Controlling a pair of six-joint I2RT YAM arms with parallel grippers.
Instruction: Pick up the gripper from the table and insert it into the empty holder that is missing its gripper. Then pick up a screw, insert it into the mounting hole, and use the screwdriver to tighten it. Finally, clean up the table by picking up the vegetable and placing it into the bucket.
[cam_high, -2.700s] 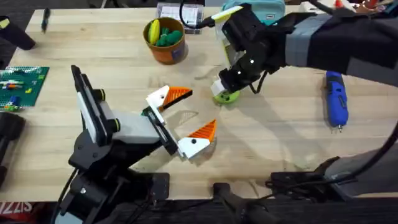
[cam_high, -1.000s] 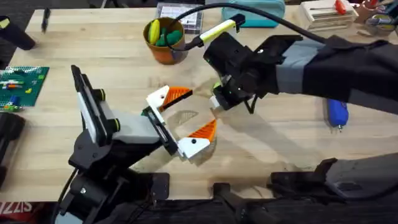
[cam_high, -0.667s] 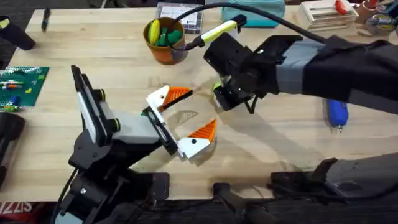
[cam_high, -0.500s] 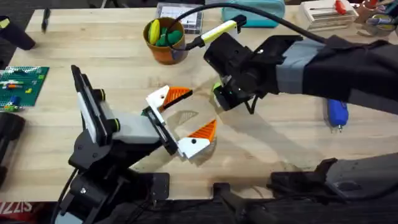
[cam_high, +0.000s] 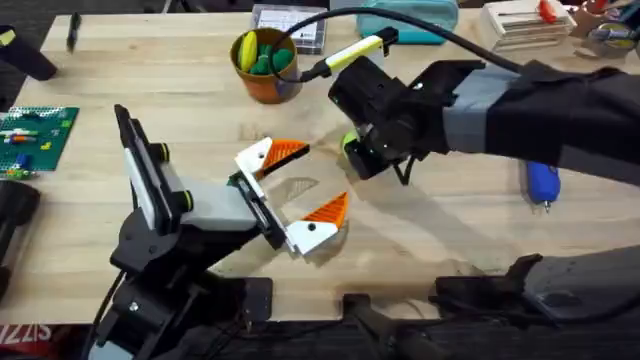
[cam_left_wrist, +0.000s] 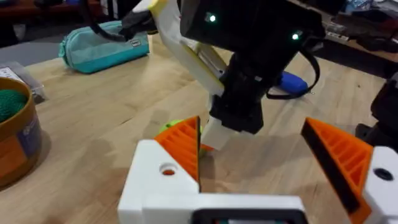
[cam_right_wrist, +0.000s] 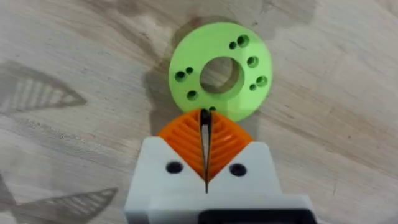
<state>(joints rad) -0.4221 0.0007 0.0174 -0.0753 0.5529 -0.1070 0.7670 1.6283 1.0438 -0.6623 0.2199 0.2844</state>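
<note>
My left gripper (cam_high: 325, 175) stands open near the table's middle. Its two orange ribbed fingers (cam_high: 322, 212) on white bases both sit on the black crossbar holder (cam_high: 258, 207). They appear large in the left wrist view, where the left gripper (cam_left_wrist: 252, 134) faces the right arm. My right gripper (cam_high: 358, 158) reaches in from the right. Its pads are pressed together at the rim of a lime-green disc (cam_right_wrist: 221, 70), as the right gripper (cam_right_wrist: 204, 115) shows. The blue screwdriver (cam_high: 541, 181) lies at the right, mostly under that arm. Green and yellow vegetables (cam_high: 266, 55) sit inside the orange bucket (cam_high: 270, 85). No screw is visible.
A teal pouch (cam_high: 410, 15) and a clear box (cam_high: 290, 20) lie along the back edge. A green building board (cam_high: 35, 135) sits at the far left. Boxes and clutter (cam_high: 530, 20) stand at the back right. Bare wood shows in front of the right gripper.
The right arm swung toward the front and now covers most of the screwdriver. Its gripper has stayed at the green disc, hardly shifting over the last second. The left arm has not moved.
</note>
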